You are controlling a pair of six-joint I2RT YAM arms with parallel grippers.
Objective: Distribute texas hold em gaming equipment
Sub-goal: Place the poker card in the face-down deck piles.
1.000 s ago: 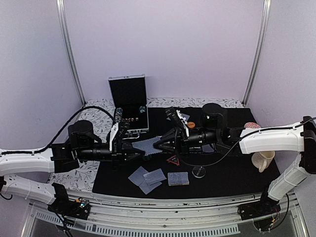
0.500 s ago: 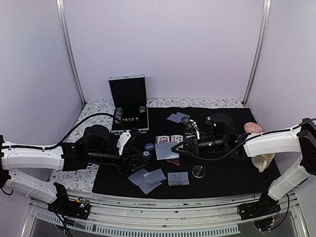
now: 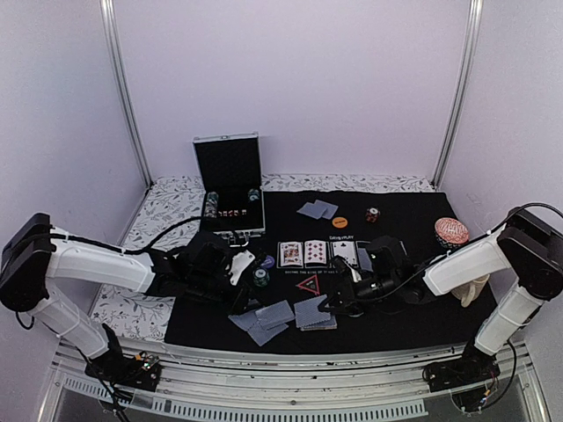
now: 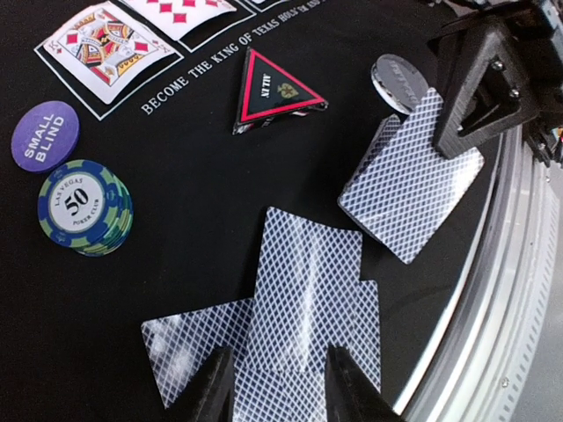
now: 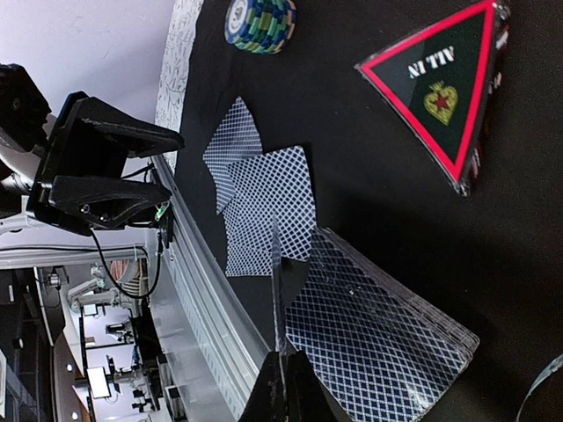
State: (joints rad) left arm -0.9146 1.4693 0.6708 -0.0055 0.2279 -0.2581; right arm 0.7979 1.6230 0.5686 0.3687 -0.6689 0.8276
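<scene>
Left gripper (image 4: 278, 389) hangs low, jaws half apart over the loose cards (image 4: 303, 290), lower centre. Right gripper (image 5: 280, 367) pinches one card (image 5: 274, 286) edge-up above the deck (image 5: 374, 347), close to the front edge of the mat (image 4: 176, 255).

Purple round disc (image 4: 46, 134): "SMALL BLIND". Green-and-blue poker chip stack (image 4: 84, 205), top chip: "LAS VEGAS 50 POKER CLUB". Red-edged black triangle marker (image 4: 274, 90): "ALL IN". Black mat (image 4: 189, 154), white print: "BECOME THE KING OF TEXAS", remainder unclear. Face-up king card (image 4: 104, 40): "K".
</scene>
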